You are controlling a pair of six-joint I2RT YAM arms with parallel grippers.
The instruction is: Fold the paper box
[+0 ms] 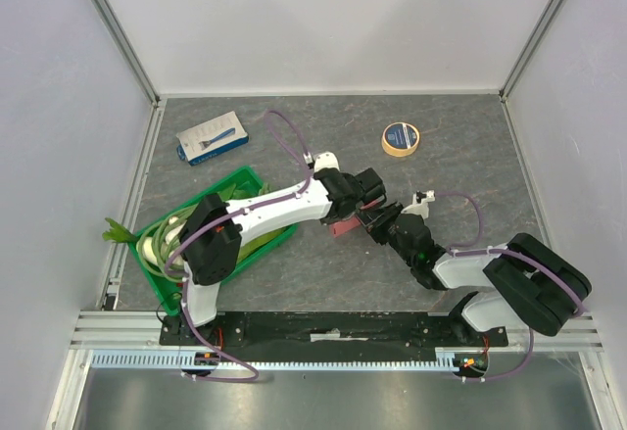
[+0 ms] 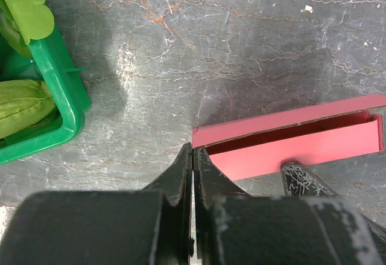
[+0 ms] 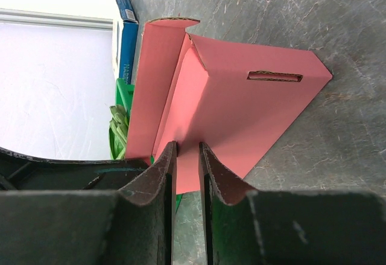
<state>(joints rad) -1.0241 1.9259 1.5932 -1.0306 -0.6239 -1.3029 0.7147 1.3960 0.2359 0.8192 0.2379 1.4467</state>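
Roughly midway through, by the look of things. Near the middle of the table [image 1: 323, 271], just right of the green crate [image 2: 67, 99] of vegetables: the paper box [image 1: 342, 226], pink card, caught between the two arm tips. Already done: long walls raised into a narrow trough, creases formed along its length. Not yet done: top open, with one long panel standing beside the cavity in the left wrist view; rounded end flap [image 3: 175, 22] sticking out untucked at one end in the right wrist view; slot [image 3: 274, 76] in the side panel with nothing in it. Left to do, as a guess: fold the lid over, tuck a tab into the slot, close the ends. Left gripper [image 2: 193, 151]: shut tight, nothing visible between the fingers, tips right at an end corner of the box, touching or almost so, cannot tell which. Right gripper [image 3: 187, 146]: closed to a narrow gap on a pink wall panel, tips against its outside, not gripping it; probably also the one scratched dark finger seen against the box wall in the left wrist view. Counted: one paper box, two grippers, one green crate, one blue-and-white package [image 1: 212, 137] at the far left, one round tan-rimmed disc [image 1: 400, 139] far and slightly right, tape roll or tin, too small to tell. Vegetables in the crate: tangled greens, not countable from these views.
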